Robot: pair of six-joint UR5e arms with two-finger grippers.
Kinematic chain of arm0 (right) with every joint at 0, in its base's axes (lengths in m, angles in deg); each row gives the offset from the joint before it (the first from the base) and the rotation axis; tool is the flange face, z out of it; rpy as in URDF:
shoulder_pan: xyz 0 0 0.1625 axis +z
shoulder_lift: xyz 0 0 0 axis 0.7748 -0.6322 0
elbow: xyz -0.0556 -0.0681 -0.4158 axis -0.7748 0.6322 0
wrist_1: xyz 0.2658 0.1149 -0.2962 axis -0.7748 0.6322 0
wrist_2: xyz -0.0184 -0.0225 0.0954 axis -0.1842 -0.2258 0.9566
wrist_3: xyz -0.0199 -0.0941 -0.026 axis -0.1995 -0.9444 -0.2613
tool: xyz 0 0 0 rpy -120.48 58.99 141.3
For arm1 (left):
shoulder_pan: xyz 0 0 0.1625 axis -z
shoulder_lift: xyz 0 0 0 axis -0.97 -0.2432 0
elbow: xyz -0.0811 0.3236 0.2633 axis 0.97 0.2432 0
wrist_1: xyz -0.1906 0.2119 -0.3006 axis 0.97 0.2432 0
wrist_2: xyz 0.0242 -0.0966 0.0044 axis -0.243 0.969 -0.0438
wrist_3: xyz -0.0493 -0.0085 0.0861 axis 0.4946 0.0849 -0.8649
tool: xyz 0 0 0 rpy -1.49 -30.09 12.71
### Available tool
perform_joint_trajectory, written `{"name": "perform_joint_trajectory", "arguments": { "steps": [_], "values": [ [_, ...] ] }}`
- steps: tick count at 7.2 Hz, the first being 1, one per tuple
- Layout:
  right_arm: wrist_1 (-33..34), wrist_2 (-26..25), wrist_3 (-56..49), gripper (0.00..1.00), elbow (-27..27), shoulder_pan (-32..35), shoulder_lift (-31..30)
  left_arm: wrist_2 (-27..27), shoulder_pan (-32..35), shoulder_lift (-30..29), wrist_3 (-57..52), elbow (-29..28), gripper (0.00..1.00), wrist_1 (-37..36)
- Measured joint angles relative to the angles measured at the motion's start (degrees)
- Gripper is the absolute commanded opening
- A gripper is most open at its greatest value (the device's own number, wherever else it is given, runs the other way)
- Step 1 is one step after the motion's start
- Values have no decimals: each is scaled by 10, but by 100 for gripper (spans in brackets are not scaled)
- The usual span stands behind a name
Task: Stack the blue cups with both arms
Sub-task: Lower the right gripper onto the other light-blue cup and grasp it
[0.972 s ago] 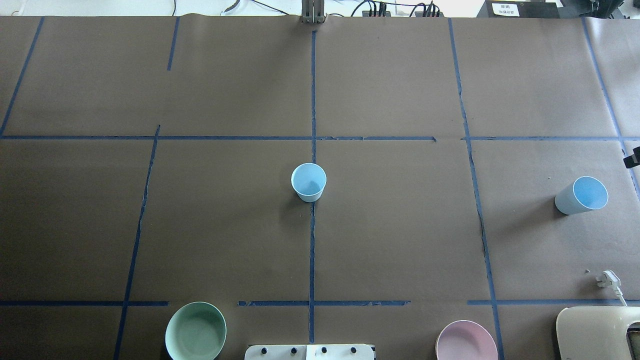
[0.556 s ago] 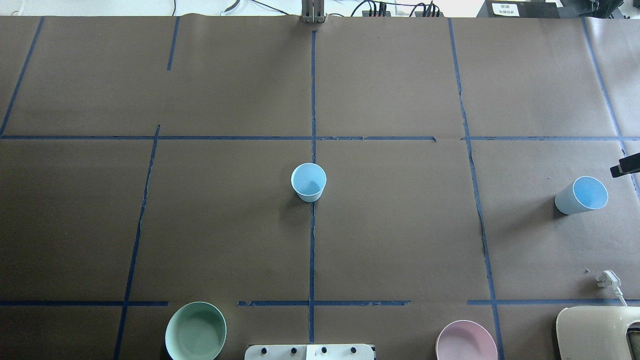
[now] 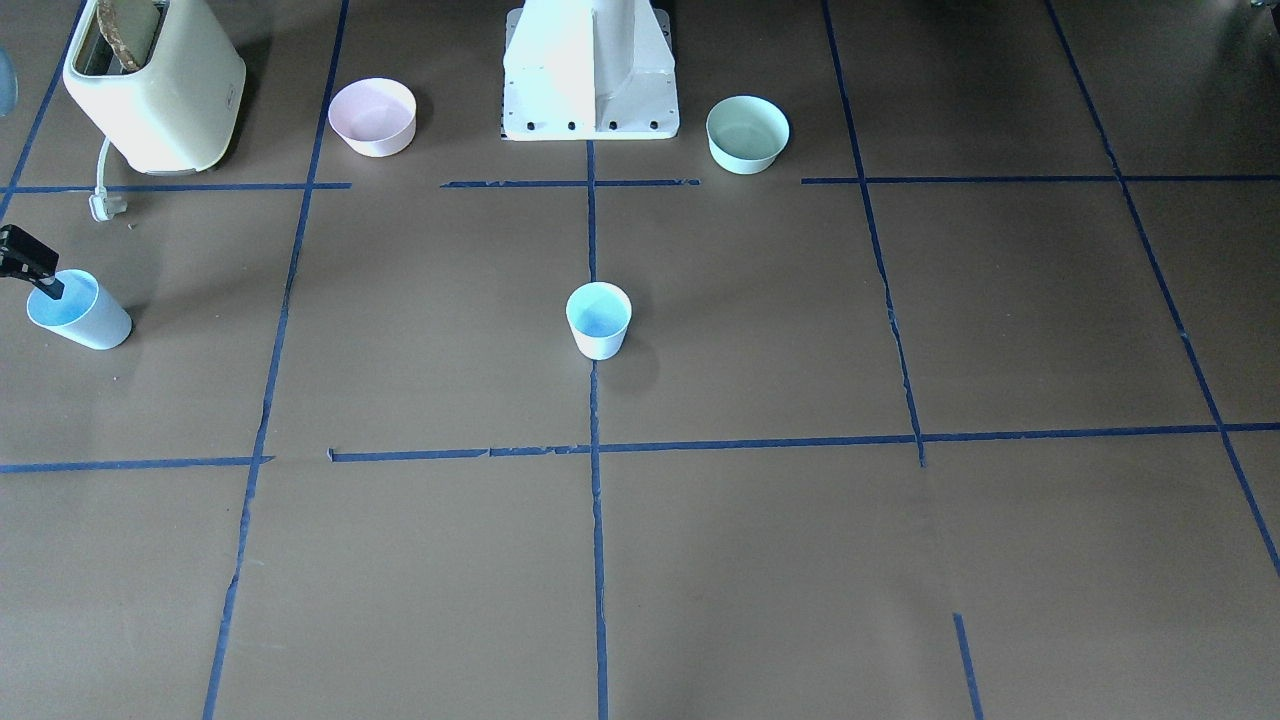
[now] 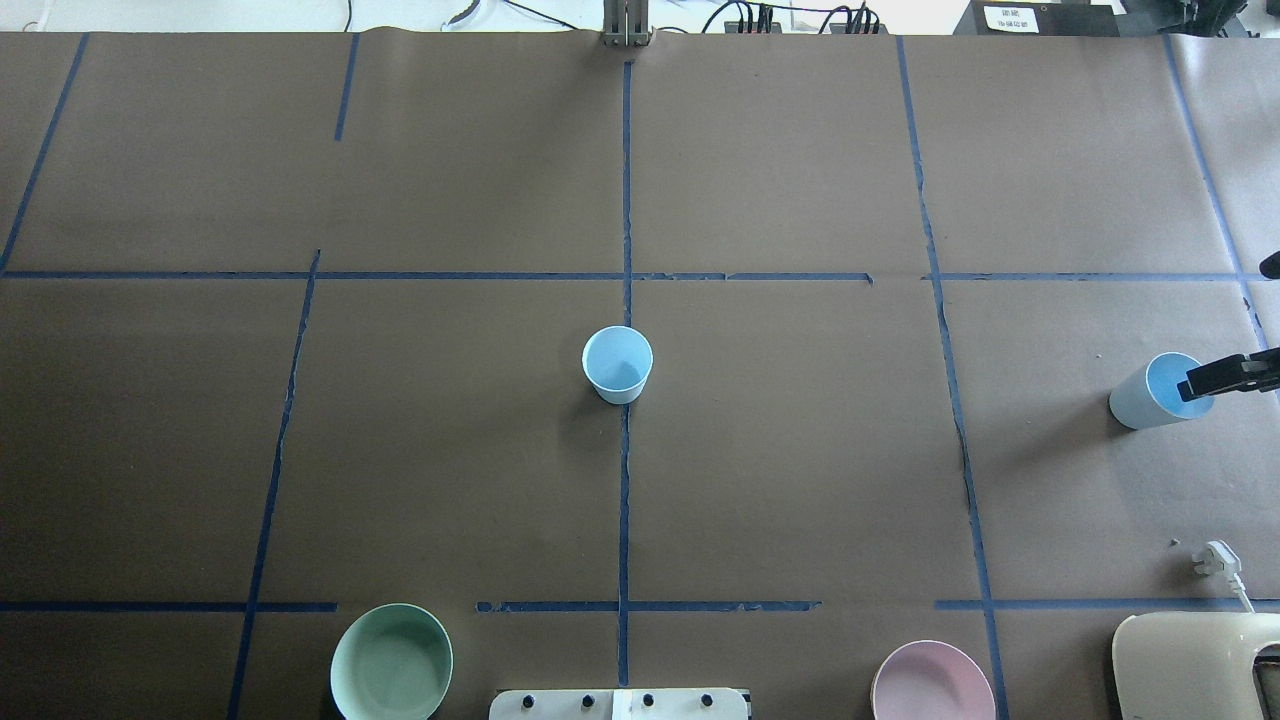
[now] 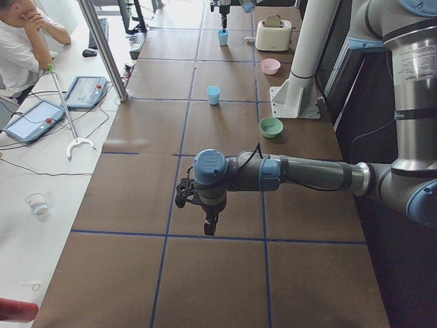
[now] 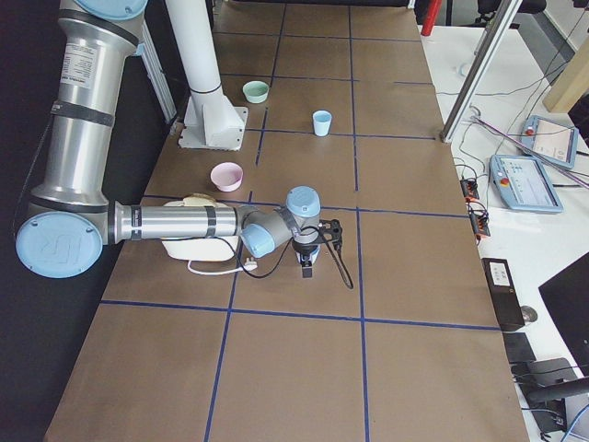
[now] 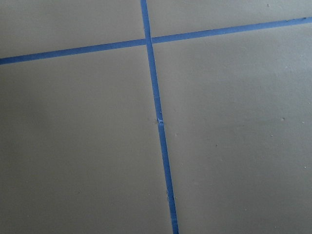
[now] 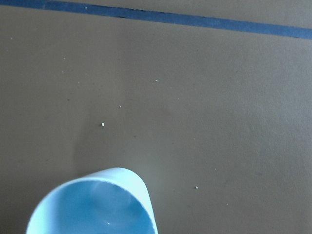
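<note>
Right gripper (image 4: 1228, 374) was at the right cup (image 4: 1145, 398), out at the right end of the table (image 4: 800, 480), not far from the toaster (image 4: 1190, 660). One black finger (image 3: 47, 287) lay across that cup's mouth in both fixed views, but I couldn't tell whether it dipped inside. The second finger didn't show clearly, so I couldn't tell how wide the jaws stood. My right wrist camera had the cup's bright blue mouth at the bottom of the picture, with brown paper and a tape line above it. The centre cup (image 4: 617, 364) stood mouth up on the middle tape line, well apart from the right one. Left gripper (image 5: 209, 224) hung over the table's left end, far from both cups. I saw it from the side only, so I couldn't tell how its jaws stood either. Its wrist camera gave me a tape cross (image 7: 148, 41). Green bowl (image 4: 391, 662) and pink bowl (image 4: 932, 684) sat either side of the base (image 4: 618, 704).
</note>
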Motion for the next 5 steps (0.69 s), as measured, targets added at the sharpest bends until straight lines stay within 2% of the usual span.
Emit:
{"name": "perform_joint_trajectory", "arguments": {
  "steps": [1,2,5],
  "values": [
    [-1,-7,7,4,5,-8,3,0,0,0,0,0,100,0],
    [-1,-9,24,0,6,-12,9,0,0,0,0,1,100,0],
    [-1,-5,50,0,5,-16,24,1,0,0,-1,2,100,0]
  ]
}}
